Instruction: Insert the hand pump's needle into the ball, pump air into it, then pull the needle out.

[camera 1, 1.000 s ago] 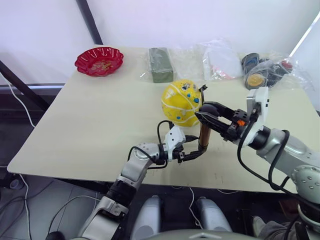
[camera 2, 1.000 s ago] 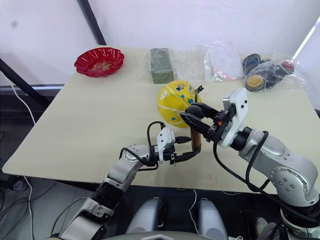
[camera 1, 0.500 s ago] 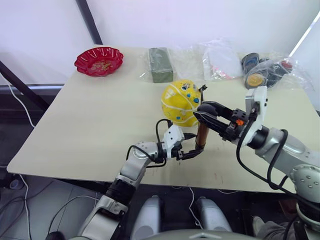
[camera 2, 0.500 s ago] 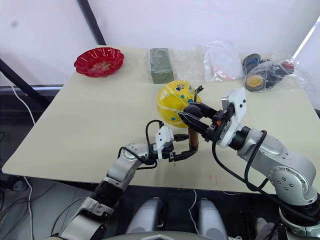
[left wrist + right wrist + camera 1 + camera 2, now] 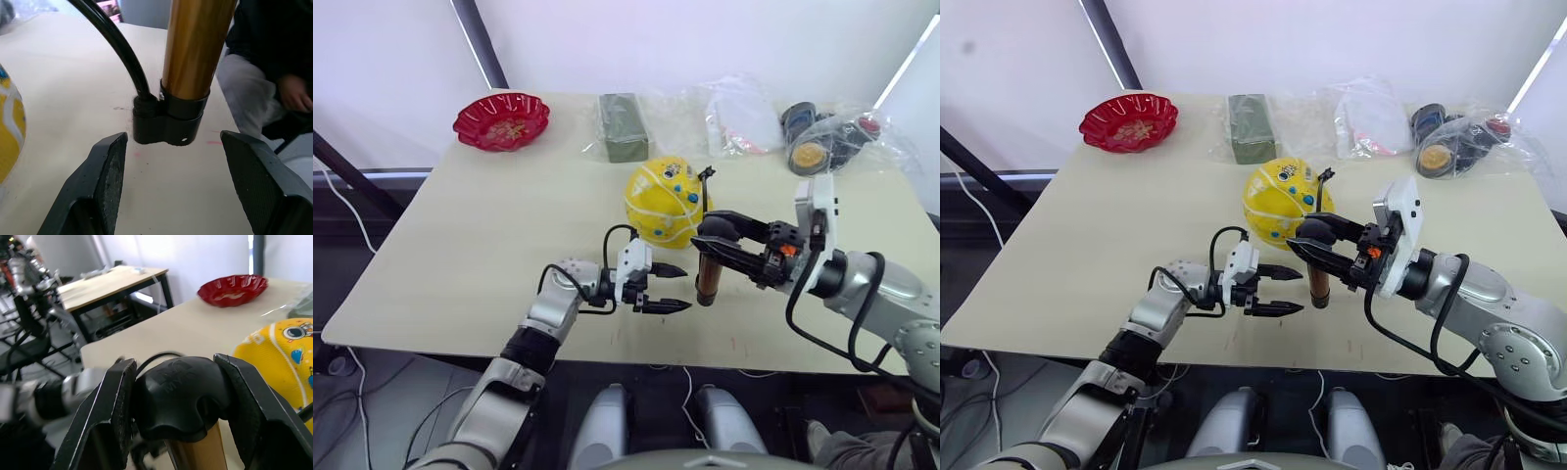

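Right end effector [image 5: 717, 243] grips the hand pump [image 5: 708, 274], its handle showing between the fingers; left end effector [image 5: 668, 287] released.

No text can be read anywhere; raised lettering shows on the pump [image 5: 181, 396] handle's black top, but it is too blurred to make out.

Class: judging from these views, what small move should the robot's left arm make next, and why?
Probably ease the open left gripper forward to clamp the hand pump at its base: its fingers flank the black end cap untouched, while the right gripper grips the T-handle.
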You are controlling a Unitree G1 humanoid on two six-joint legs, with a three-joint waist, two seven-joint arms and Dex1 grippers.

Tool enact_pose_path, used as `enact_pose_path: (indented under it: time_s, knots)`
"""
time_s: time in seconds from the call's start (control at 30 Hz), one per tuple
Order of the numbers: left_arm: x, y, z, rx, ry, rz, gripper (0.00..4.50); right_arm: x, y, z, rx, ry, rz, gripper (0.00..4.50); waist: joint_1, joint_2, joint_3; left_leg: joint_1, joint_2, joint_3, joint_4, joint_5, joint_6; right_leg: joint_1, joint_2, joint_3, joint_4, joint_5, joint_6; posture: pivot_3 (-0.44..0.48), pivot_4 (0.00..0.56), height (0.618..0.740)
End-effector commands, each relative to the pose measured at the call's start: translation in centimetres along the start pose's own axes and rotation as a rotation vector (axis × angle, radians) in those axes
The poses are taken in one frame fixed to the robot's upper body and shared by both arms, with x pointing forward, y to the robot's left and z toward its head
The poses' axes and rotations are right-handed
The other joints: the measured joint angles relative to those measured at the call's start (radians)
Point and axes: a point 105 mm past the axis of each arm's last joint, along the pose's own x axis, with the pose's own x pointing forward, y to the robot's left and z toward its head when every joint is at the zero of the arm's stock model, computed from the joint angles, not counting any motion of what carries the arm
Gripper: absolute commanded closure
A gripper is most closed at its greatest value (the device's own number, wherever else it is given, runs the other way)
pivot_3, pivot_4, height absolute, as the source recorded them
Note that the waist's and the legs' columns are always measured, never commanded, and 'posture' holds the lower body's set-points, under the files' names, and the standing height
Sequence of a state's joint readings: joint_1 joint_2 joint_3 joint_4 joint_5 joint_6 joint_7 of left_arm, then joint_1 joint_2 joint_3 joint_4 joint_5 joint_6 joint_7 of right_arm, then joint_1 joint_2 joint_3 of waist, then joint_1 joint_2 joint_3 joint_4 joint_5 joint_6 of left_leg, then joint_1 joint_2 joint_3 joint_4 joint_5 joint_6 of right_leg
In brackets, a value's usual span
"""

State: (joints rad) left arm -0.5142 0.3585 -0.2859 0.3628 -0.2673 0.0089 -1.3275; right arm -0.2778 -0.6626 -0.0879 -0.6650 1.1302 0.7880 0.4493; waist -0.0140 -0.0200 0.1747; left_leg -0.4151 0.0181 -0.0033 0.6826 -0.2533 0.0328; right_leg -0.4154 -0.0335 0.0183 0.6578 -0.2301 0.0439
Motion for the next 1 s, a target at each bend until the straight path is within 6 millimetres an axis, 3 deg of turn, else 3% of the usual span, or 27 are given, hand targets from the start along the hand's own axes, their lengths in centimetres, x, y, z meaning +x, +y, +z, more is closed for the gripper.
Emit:
enact_pose_path:
  time_s: [0.03, 0.37, 0.63, 1.0]
  knots:
    - [0.3, -0.2, 0.8, 0.036, -0.022, -0.094, 1.23, -0.4, 0.9, 0.9, -0.026, -0.016, 0.073, 2.48, -0.003, 0.000, 0.000, 0.000, 0.000, 0.000, 0.000, 0.000, 0.000, 0.000, 0.000, 0.000, 0.000, 0.000, 0.000, 0.000, 0.150, 0.740]
    - [0.9, 0.0, 0.6, 0.071, 0.030, -0.287, 1.23, -0.6, 1.9, 1.0, -0.012, 0.019, 0.204, 2.48, -0.028, -0.001, 0.001, 0.000, 0.000, 0.004, 0.000, -0.001, 0.002, -0.001, 0.000, 0.004, 0.000, 0.000, 0.001, 0.000, 0.150, 0.740]
    - [1.5, 0.5, 0.3, 0.081, 0.072, -0.342, 1.23, -0.6, 2.4, 1.1, -0.009, 0.034, 0.262, 2.48, -0.031, -0.002, 0.001, 0.001, 0.001, 0.009, 0.000, -0.003, 0.005, -0.003, 0.000, 0.009, 0.000, 0.001, 0.002, 0.000, 0.150, 0.740]
    - [2.4, -0.5, 0.9, 0.094, 0.045, -0.421, 1.23, -0.7, 2.6, 1.0, -0.007, 0.042, 0.265, 2.48, -0.035, -0.002, 0.001, 0.000, 0.002, 0.021, 0.001, -0.005, 0.008, -0.008, 0.001, 0.021, 0.000, 0.003, 0.006, 0.000, 0.150, 0.740]
